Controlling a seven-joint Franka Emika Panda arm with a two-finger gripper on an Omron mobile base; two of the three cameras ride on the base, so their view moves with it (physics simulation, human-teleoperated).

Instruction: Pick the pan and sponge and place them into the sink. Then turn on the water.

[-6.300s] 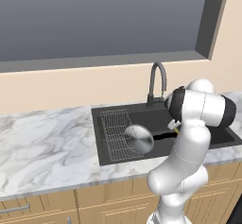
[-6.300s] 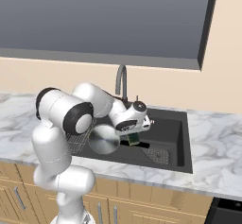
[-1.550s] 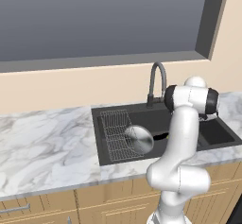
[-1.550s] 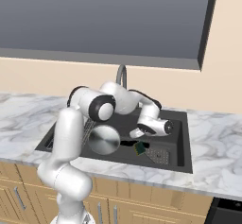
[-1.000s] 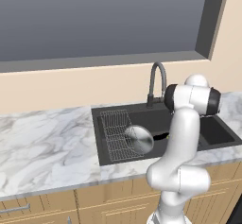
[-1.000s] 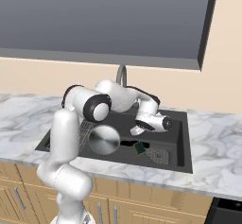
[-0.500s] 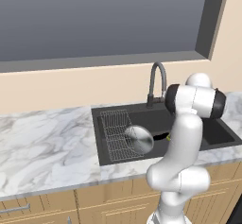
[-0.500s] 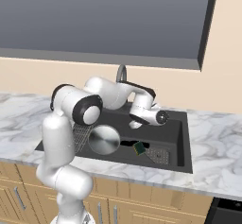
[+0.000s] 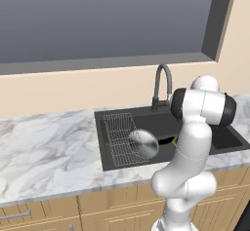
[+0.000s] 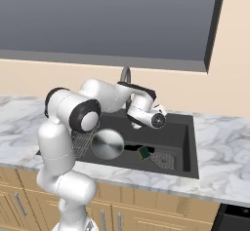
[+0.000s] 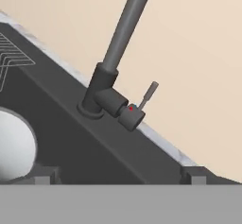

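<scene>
With pan point(image 10: 108, 144) and sponge point(image 10: 143, 152) already in the sink point(image 10: 179, 133), the gripper point(image 11: 118, 178), wide open and empty, faces the faucet's thin lever point(image 11: 149, 94) and could slide past it.

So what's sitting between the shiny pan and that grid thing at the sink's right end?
In the right base view, the sponge lies between the pan and the grid.

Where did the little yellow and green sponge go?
The sponge lies in the sink, seen in the right base view, just right of the pan and beside the drain.
</scene>
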